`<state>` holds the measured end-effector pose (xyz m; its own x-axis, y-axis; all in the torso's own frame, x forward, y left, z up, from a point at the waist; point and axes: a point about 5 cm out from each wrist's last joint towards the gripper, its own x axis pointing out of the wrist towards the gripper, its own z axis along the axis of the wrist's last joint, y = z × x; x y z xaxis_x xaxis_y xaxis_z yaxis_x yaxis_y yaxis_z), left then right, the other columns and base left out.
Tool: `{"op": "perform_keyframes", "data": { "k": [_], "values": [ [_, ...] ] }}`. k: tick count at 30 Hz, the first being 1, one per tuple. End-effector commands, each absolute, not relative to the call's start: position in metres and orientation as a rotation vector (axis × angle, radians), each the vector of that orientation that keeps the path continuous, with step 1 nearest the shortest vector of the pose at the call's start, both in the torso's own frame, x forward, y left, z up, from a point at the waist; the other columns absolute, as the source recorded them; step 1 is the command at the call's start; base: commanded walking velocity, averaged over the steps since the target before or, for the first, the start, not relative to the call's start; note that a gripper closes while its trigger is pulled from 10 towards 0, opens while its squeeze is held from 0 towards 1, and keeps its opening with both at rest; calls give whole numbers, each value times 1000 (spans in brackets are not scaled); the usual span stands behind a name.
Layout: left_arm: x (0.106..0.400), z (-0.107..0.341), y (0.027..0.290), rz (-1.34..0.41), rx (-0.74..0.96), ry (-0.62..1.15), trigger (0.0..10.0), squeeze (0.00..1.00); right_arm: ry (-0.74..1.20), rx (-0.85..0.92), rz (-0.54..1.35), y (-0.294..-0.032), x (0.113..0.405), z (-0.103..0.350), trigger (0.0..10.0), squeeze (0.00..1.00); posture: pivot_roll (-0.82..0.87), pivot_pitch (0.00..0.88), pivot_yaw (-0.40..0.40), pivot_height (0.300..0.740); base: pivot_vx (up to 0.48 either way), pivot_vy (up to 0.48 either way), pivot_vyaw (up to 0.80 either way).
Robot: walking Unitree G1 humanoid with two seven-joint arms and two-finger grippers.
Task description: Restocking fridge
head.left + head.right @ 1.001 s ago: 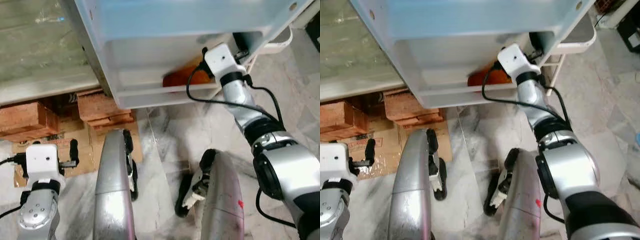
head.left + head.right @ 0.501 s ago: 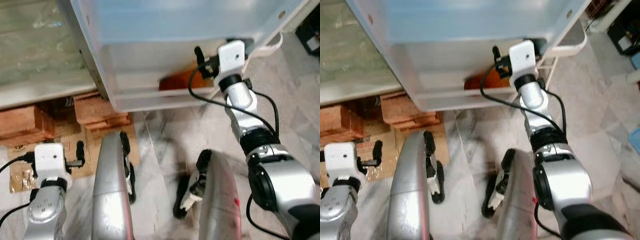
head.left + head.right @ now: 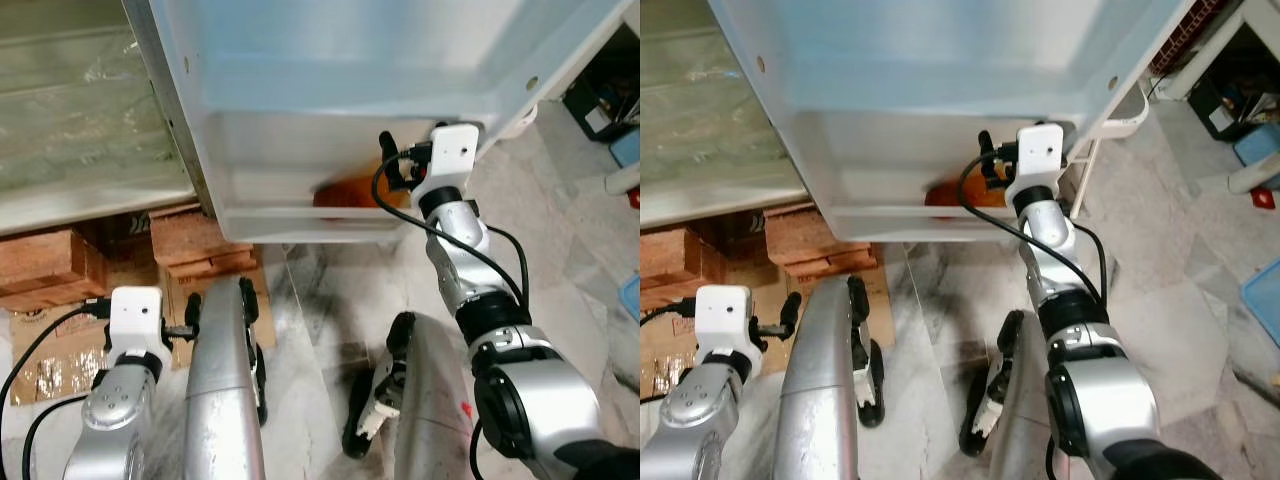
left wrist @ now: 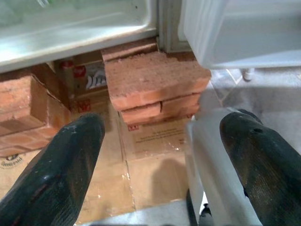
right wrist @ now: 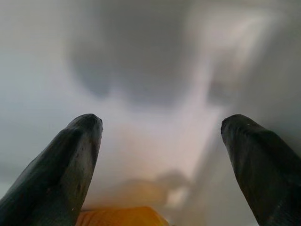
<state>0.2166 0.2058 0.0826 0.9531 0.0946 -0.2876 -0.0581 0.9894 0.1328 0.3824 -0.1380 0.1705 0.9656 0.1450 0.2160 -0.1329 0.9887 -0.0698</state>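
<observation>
From the left eye view, the open white fridge door (image 3: 330, 90) hung over the pale marble floor (image 3: 340, 280), and an orange, rounded packet (image 3: 350, 192) lay in the door's translucent bottom shelf bin (image 3: 300, 170). The right claw (image 3: 393, 172) sat at the bin's front, just beside the orange packet, its silver arm reaching up from the floor side. The left claw (image 3: 190, 322) hung low, well apart from the door, near stacked red bricks (image 3: 200, 225) and flattened brown cardboard (image 3: 60, 335) under the fridge.

From the right eye view, the same orange packet (image 3: 960, 192) showed through the bin wall, with the right claw (image 3: 990, 165) at its edge.

In the left wrist view, the left claw (image 4: 164, 169) stood wide, holding nothing, aimed at the bricks (image 4: 155, 82) and the cardboard (image 4: 150, 141), whose printing was too small to read.

In the right wrist view, the right claw (image 5: 164, 160) stood wide, its black fingers (image 5: 70, 165) apart from the orange packet (image 5: 117, 217) lying between them against the blurred white bin wall.
</observation>
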Motion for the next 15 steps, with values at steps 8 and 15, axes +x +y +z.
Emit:
{"op": "perform_keyframes", "data": {
  "k": [8, 15],
  "values": [
    [216, 70, 211, 110, 184, 364, 10000, 0, -94, 99, 208, -149, 377, 157, 10000, 0, 169, 246, -93, 526, 0, 0, 0],
    [215, 70, 209, 102, 190, 370, 10000, 0, 34, 86, 299, -147, 374, 144, 10000, 0, 164, 252, -94, 526, 0, 0, 0]
  ]
}}
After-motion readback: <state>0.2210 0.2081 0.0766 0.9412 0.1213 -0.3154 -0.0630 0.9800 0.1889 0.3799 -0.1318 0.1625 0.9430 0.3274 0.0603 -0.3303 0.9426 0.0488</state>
